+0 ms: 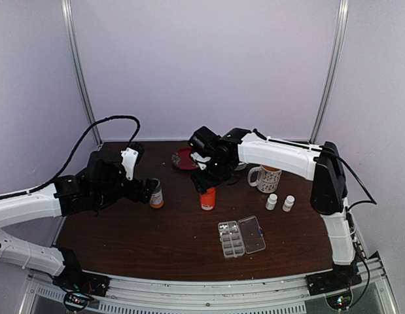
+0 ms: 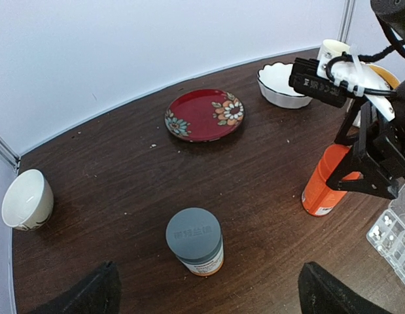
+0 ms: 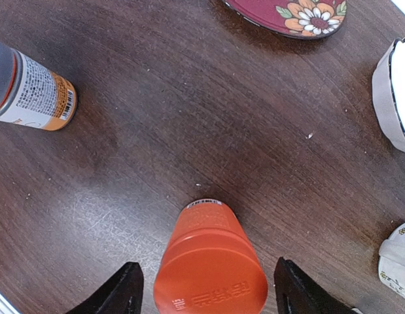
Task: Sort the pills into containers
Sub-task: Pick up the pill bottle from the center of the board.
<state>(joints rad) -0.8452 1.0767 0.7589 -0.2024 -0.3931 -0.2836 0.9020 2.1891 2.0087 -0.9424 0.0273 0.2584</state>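
Observation:
The clear pill box [image 1: 241, 237] lies open near the front of the table, its containers in two rows and its lid folded out to the right. Tiny whitish pills [image 2: 387, 230] show in some compartments. My right gripper [image 1: 207, 183] hangs over an upright orange bottle [image 3: 212, 268]. It is open, with a finger on each side of the cap and a gap on both sides [image 3: 209, 296]. My left gripper [image 2: 209, 291] is open wide just short of a grey-capped bottle [image 2: 195, 239], without touching it.
A red flowered plate [image 2: 205, 114] and a white bowl [image 2: 284, 84] sit at the back. A small bowl [image 2: 27, 199] is at the far left. A mug [image 1: 266, 177] and two small white bottles [image 1: 272, 201] stand right of the orange bottle.

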